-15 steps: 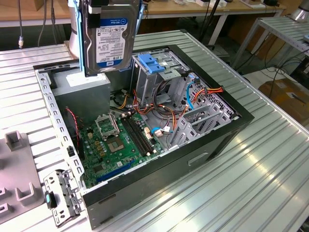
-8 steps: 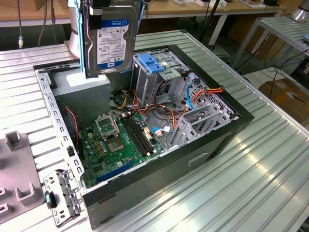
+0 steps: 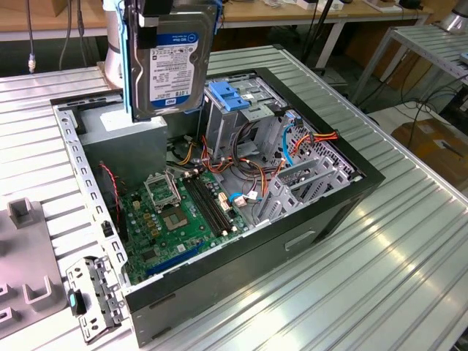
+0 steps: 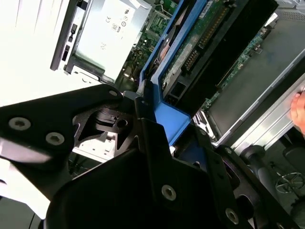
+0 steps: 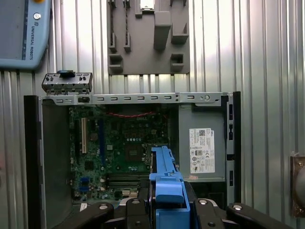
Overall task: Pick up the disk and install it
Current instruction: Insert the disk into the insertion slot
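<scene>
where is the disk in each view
Exterior view: disk upright near the top, above the power supply.
First wrist view: edge-on, blue rail toward the camera, near the power supply.
Second wrist view: slanted, green circuit side showing, near the power supply.
Shared landmark: the power supply.

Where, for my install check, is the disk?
In the exterior view the disk hangs upright at the top, above the open computer case, to that view's left of the blue bracket.
</scene>
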Controlling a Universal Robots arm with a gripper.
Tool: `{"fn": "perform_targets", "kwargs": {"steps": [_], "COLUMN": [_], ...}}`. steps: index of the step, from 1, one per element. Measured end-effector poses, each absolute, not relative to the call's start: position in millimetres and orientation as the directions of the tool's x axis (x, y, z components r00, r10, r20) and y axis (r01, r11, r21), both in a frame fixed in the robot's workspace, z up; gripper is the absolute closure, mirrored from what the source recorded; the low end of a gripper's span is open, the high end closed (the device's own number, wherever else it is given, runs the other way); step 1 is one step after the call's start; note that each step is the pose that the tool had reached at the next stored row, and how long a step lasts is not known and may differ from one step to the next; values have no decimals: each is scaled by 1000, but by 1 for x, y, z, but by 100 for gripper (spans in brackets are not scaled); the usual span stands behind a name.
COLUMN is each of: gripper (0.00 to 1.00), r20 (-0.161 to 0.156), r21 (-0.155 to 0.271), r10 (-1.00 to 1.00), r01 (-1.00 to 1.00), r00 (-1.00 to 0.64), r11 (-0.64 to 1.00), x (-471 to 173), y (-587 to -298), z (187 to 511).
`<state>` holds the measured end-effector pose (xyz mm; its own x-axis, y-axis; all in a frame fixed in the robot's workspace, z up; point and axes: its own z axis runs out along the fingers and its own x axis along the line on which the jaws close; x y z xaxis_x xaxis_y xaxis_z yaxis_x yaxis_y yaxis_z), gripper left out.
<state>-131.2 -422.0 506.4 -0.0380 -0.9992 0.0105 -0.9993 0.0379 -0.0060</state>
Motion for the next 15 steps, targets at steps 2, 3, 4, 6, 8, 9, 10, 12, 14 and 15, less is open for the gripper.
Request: {"fn": "perform_targets", "kwargs": {"steps": [2, 3, 4, 6, 8, 9, 10, 12, 14, 15], "gripper": [63, 63, 63, 63, 63, 63, 63, 63, 63, 63], "r20": [10, 10, 11, 11, 11, 11, 11, 11, 11, 11], "r21": [-6, -6, -6, -6, -6, -6, -6, -6, -6, -6], "r10": [-999, -999, -999, -999, -999, -999, -999, -999, -999, -999], "r01": [-999, -999, -999, -999, -999, -999, -999, -999, -999, -999], "r00": [-38, -38, -38, -38, -38, -38, -38, -38, -38, -38], "r11": [38, 38, 38, 38, 38, 38, 38, 38, 38, 38], "x": [-131, -131, -131, -131, -131, -131, -131, -131, -131, -131], "y": [-424, -427, -429, -432, -433, -434, -435, -437, -440, -441], "z": [506, 506, 506, 506, 506, 506, 506, 506, 506, 506]}}
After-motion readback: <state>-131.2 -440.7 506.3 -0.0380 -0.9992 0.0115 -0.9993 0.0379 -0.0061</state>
